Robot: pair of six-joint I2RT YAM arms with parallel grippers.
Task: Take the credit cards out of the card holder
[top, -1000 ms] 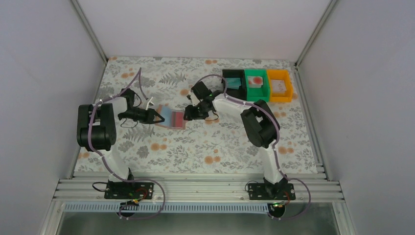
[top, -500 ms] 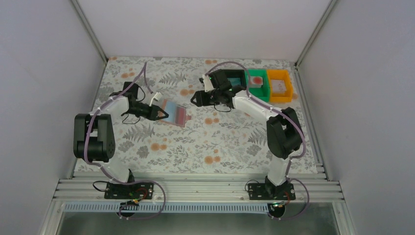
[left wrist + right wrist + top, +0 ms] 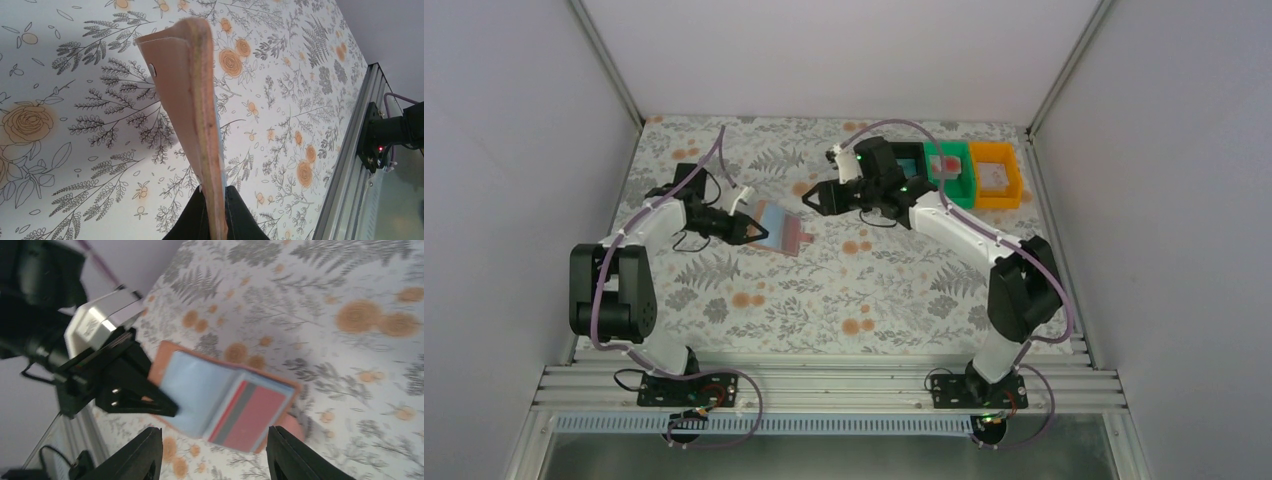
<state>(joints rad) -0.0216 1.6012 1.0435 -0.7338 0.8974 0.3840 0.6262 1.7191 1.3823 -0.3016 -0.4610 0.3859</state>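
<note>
Pinched tight in the left gripper [image 3: 754, 230] by its left edge: the card holder [image 3: 782, 229], spread open, seemingly lifted off the flowered table [image 3: 864, 300], blue inside showing. Lying long left to right, free end aimed at the right gripper [image 3: 809, 199]. Over there, fingers [image 3: 142, 452] apart, empty, hanging just off that free end, near but not touching. Tucked in the pocket on that nearer half: a red credit card [image 3: 250, 417] with a grey stripe. Clearly the right arm's reach, by my read: straight in along that line, closing on the card's exposed edge, pulling away from the left clamp.
</note>
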